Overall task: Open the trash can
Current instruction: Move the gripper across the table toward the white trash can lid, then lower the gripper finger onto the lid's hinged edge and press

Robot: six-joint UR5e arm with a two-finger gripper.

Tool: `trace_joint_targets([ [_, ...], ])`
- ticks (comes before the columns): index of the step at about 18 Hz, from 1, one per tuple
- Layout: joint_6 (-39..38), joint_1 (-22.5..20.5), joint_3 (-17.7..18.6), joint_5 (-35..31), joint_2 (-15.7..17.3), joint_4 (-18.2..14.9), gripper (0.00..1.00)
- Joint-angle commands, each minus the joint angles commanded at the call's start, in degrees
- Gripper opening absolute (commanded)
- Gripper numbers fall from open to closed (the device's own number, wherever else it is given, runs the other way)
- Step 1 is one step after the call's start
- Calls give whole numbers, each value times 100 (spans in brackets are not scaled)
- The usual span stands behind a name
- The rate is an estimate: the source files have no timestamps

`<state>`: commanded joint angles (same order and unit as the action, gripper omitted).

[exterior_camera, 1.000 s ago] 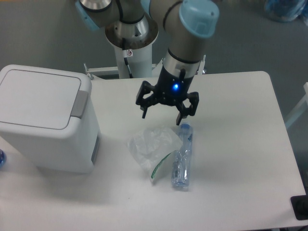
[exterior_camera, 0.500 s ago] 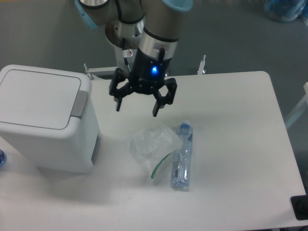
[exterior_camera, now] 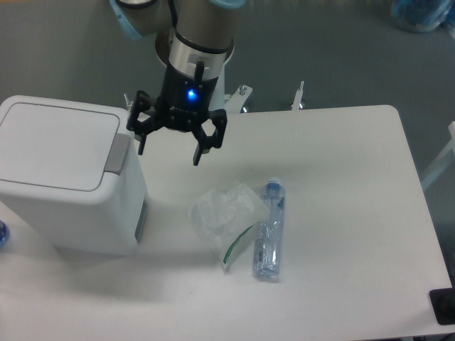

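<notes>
The trash can (exterior_camera: 60,174) is a large white boxy bin at the left of the table, its flat lid shut. Its grey push tab (exterior_camera: 118,152) sits on the right edge of the lid. My gripper (exterior_camera: 169,151) hangs above the table just right of the bin, fingers spread open and empty, a blue light lit on its body. Its left fingertip (exterior_camera: 141,148) is close beside the tab; whether it touches cannot be told.
A crumpled clear plastic bag (exterior_camera: 224,217) and an empty clear bottle (exterior_camera: 269,229) lie on the white table (exterior_camera: 341,213) right of the bin. The arm's base column stands behind the table. A dark object (exterior_camera: 443,307) sits at the table's lower right corner.
My gripper has moved left across the table, from above the bottle and bag to beside the bin's push tab. It has stayed open. The bin, bag and bottle have not moved.
</notes>
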<state>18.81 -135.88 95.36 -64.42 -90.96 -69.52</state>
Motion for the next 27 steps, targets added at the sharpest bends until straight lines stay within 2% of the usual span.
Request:
trace_joint_targets([
  [5, 9, 115, 88, 9, -35, 0, 100],
  [27, -123, 115, 53, 193, -97, 26, 100],
])
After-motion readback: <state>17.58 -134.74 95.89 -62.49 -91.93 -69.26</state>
